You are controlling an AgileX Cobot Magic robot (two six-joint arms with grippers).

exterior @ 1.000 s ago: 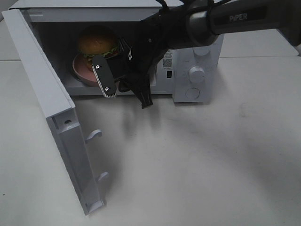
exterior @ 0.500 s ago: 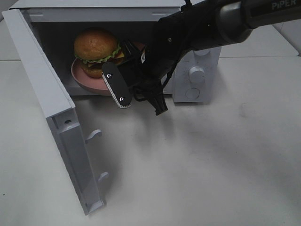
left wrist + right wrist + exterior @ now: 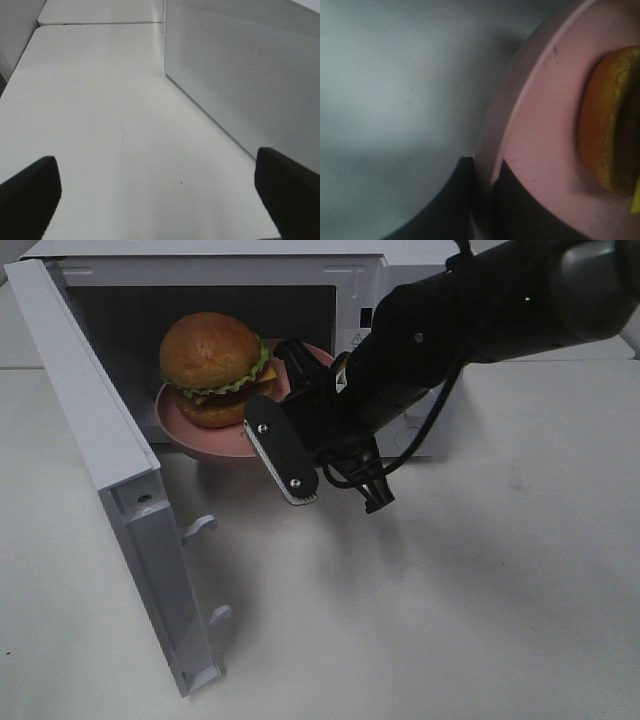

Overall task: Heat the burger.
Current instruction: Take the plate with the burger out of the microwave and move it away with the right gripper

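Fingers (image 3: pixel 465 200) of right gripper (image 3: pixel 300 445) pinched on rim of pink plate (image 3: pixel 185 425), centre frame. Burger (image 3: pixel 212 368) on plate, upper left, at mouth of microwave (image 3: pixel 360 280), partly past the opening. Door (image 3: pixel 110 470) wide open at left. Left gripper (image 3: pixel 160 200) spread wide, nothing between, over bare table (image 3: pixel 100 100). Plate seemingly not seated; drawing it fully out still left, by judgement.

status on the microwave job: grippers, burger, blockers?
Right gripper shut on pink plate rim at the microwave mouth. Left gripper open, empty. Burger upright on plate. Door open, nothing in the way.
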